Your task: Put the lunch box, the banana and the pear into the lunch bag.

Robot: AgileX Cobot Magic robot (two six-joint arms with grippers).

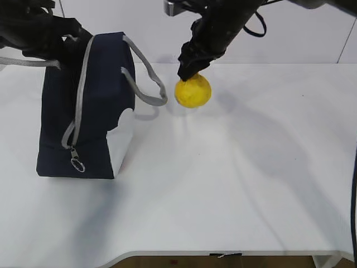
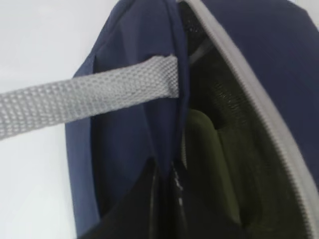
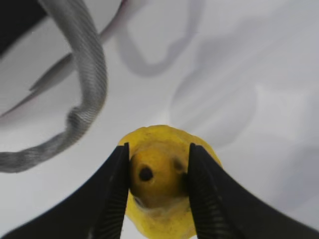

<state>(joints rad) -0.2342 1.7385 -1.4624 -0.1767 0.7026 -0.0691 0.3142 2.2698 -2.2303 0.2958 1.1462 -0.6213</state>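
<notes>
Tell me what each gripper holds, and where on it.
Right gripper pinches the pear by its narrow neck. Left gripper grips the lunch bag at its opening edge.

White table (image 1: 234,184), pale wall (image 1: 139,28) behind, soft shadows

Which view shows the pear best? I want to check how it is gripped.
The right wrist view: the pear fills the centre, its neck pinched between the two jaws of the right gripper. The exterior view shows the pear small, its top hidden by the gripper. The left wrist view shows only the lunch bag.
</notes>
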